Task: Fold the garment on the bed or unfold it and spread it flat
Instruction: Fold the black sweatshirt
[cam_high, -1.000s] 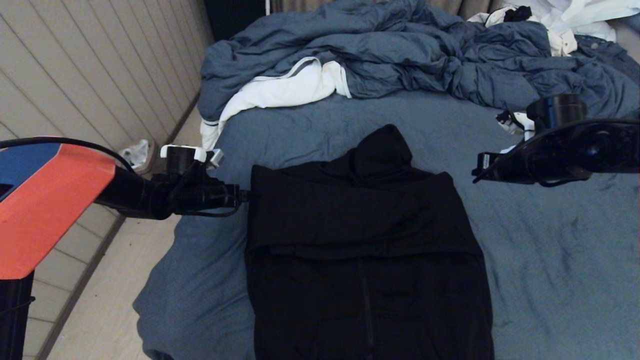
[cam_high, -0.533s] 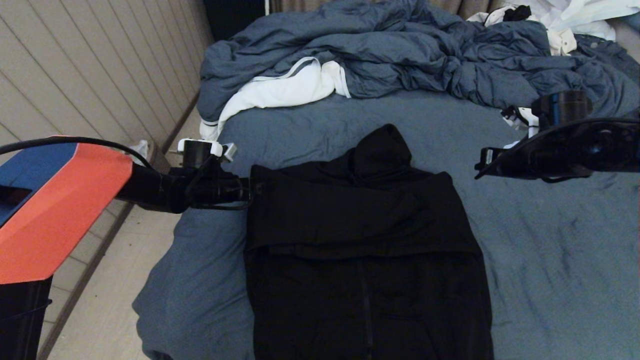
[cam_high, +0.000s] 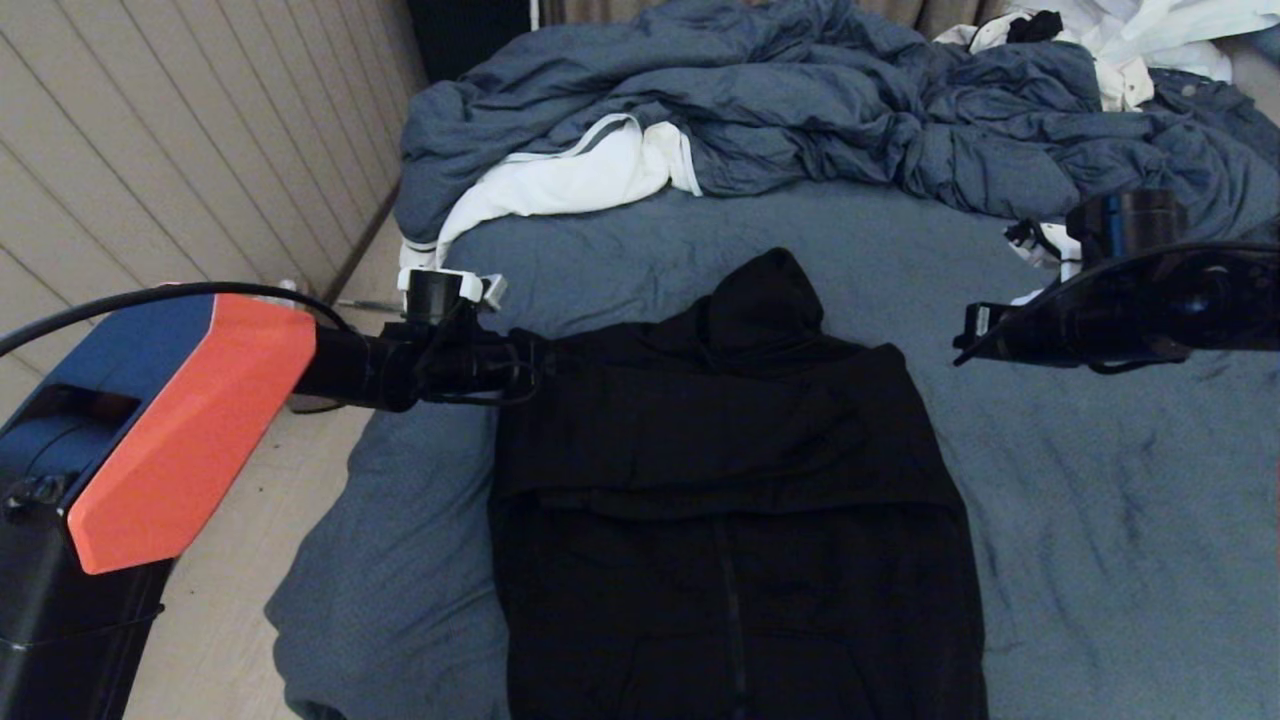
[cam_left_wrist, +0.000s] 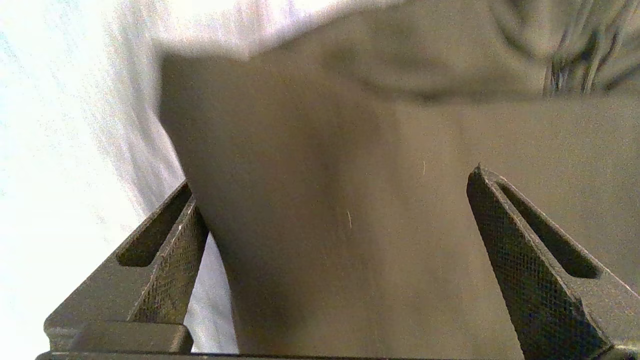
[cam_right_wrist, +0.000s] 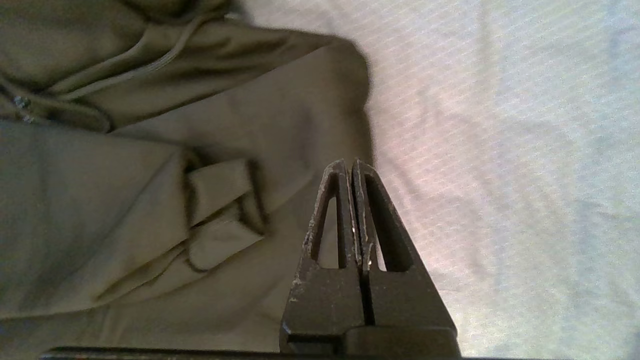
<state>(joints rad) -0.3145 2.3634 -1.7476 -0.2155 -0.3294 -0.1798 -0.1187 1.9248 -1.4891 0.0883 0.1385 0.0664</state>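
The garment (cam_high: 720, 480), a black hooded sweatshirt, lies front up in the middle of the bed (cam_high: 1100, 520), sleeves folded in, hood toward the far side. My left gripper (cam_high: 545, 357) is at its far left shoulder corner. In the left wrist view this gripper (cam_left_wrist: 332, 200) is open wide, and the garment's cloth (cam_left_wrist: 325, 150) fills the space between the fingers (cam_left_wrist: 170, 260). My right gripper (cam_high: 965, 340) hovers over the sheet just right of the garment's right shoulder. It (cam_right_wrist: 348, 167) is shut on nothing, beside the garment's edge (cam_right_wrist: 150, 190).
A crumpled blue-grey duvet (cam_high: 800, 110) with white lining (cam_high: 570, 185) lies across the far side of the bed. White clothing (cam_high: 1150, 40) is heaped at the far right. The bed's left edge drops to the floor (cam_high: 230, 600) beside a panelled wall (cam_high: 180, 150).
My left arm has moved right and slightly away, bringing its open gripper from beside the garment onto the left shoulder corner. The right arm has barely moved.
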